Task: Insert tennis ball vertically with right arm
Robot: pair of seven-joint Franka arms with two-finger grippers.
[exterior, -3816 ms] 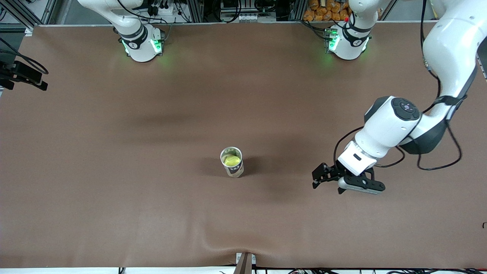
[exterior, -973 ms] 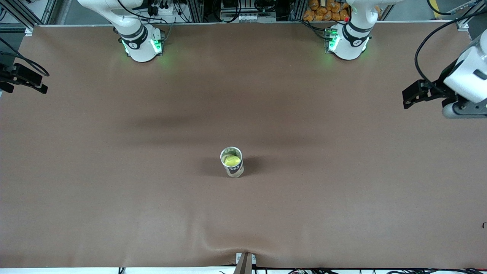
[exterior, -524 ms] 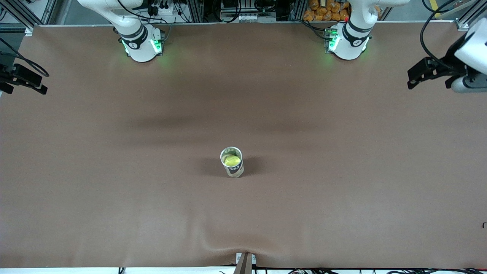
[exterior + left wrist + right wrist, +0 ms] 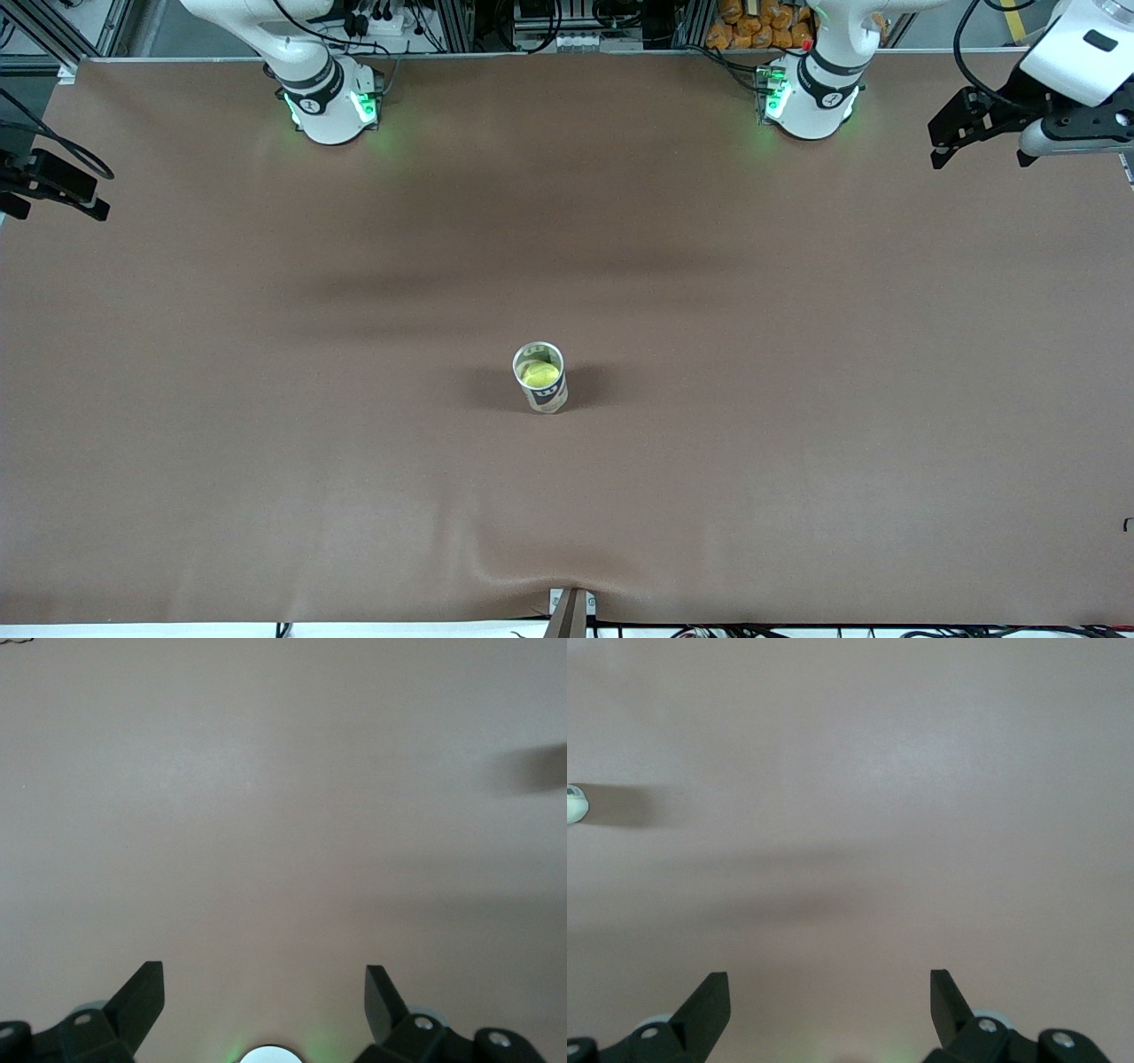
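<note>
A: Tennis ball [image 4: 539, 373] sitting inside the upright can [image 4: 541, 379], mid-desk [image 4: 266, 443]; nothing touching it.

B: And the left gripper [image 4: 946, 137]?

A: Up over the desk's edge at the left arm's end; fingers [image 4: 142, 997] spread wide, holding nothing.

B: Right gripper [image 4: 830, 1014]?

A: Parked over the right arm's end of the desk, well apart from the can; 2 fingers [image 4: 707, 1005] wide open, empty too.
</note>
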